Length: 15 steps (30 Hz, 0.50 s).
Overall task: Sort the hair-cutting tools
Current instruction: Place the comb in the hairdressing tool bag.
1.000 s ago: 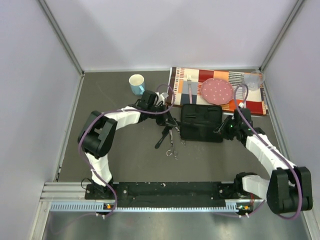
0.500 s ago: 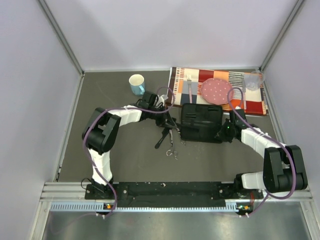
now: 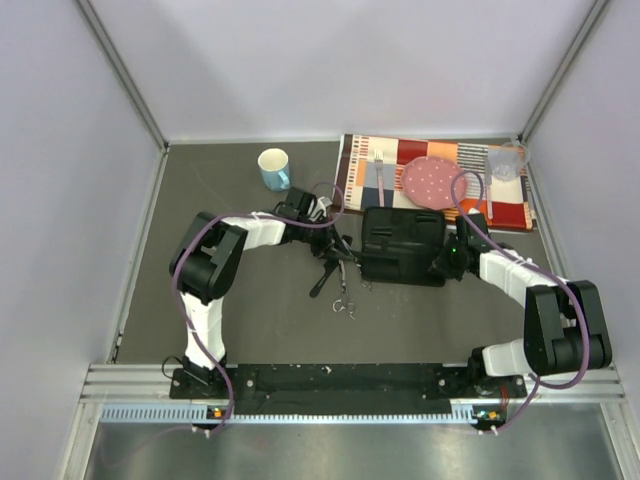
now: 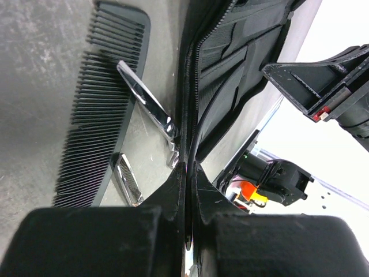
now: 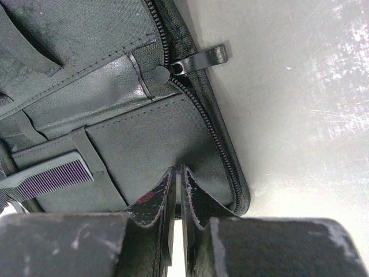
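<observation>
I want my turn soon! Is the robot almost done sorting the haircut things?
Not yet. The tucked comb sits in the case. The left tool holds that comb and the right tool pinches the case's edge. The loose comb and scissors lie outside on the table.

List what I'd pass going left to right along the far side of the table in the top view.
blue-and-white mug → fork → pink dotted plate → clear cup
</observation>
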Each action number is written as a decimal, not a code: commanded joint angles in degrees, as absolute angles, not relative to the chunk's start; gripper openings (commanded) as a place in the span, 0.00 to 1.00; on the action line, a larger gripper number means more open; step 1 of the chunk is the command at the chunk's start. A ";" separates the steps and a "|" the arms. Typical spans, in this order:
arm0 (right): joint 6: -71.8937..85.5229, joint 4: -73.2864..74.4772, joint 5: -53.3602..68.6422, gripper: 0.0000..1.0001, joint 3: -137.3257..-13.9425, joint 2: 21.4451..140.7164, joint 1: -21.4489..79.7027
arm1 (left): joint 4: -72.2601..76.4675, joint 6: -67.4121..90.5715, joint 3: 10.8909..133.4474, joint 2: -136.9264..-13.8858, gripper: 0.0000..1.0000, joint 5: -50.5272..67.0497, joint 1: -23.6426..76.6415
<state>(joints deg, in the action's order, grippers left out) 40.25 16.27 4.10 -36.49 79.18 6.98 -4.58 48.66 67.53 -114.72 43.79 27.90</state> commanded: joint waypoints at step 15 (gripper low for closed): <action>39.46 15.38 -1.49 0.06 -35.68 83.41 8.35 | 3.16 55.64 65.83 -116.10 0.00 38.85 30.06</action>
<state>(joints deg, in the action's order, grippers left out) 40.25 15.70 3.27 -36.84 79.79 7.40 0.25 54.87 66.61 -114.85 42.54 28.91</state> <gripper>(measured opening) 0.066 0.029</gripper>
